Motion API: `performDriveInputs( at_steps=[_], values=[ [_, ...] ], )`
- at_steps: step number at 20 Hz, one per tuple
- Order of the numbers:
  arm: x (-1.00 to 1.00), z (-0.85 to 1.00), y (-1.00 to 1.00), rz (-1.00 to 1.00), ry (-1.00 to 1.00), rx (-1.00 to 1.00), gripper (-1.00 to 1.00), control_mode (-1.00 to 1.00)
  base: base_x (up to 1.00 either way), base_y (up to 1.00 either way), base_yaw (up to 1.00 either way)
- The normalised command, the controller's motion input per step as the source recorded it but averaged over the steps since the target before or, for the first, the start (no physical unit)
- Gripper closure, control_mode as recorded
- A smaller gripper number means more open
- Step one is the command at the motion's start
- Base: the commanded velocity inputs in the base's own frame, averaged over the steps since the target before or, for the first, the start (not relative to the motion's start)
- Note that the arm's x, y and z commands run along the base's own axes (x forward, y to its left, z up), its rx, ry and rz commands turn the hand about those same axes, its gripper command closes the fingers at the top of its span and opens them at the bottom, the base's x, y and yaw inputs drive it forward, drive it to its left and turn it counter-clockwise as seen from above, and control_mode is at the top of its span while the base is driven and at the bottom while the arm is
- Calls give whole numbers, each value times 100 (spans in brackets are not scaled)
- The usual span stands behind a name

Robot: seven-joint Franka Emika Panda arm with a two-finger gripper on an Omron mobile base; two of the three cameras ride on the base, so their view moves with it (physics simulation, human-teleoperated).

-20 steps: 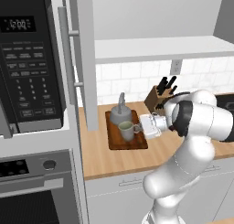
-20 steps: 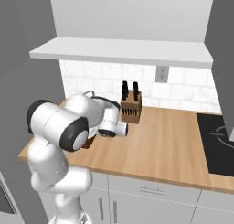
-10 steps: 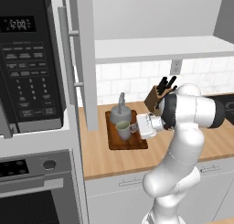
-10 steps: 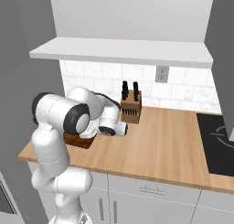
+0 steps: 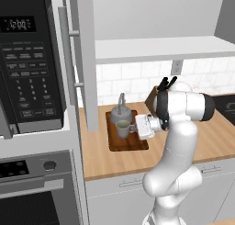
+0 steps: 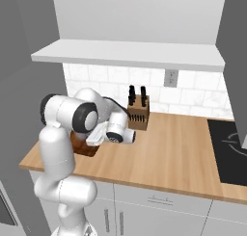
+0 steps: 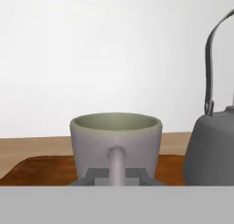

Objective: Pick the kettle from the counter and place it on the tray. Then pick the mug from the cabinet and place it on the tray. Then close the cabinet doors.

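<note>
Cabinet door point(image 5: 86, 59) hangs open on the left, a job for later. On the tray point(image 5: 120, 143) the kettle point(image 5: 120, 114) sits at the back, the mug point(image 5: 123, 128) in front, and the gripper point(image 5: 136, 127) is clamped on the mug's handle, apparently setting it down.

Pale grey mug point(image 7: 116, 141) with greenish inside, grey kettle point(image 7: 211, 145), dark brown tray point(image 5: 128, 143), tan wood-grain counter point(image 6: 164, 153).
</note>
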Motion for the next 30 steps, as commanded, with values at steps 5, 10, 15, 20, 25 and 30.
performDriveInputs(
  at_steps=[5, 10, 15, 20, 25, 30],
  values=[
    [5, -10, 0, 0, -2, 0, 100, -100, 0, 0, 0],
    [-1, 2, 0, 0, -5, 0, 100, -100, 0, 0, 0],
    [-10, 3, 0, 0, -5, 0, 100, -100, 0, 0, 0],
    [-13, 3, 0, 0, -4, 0, -100, -100, 0, 0, 0],
    [-3, 2, 0, 0, -6, 0, -100, -100, 0, 0, 0],
    [0, 4, 0, 0, -1, 0, -100, -100, 0, 0, 0]
  ],
)
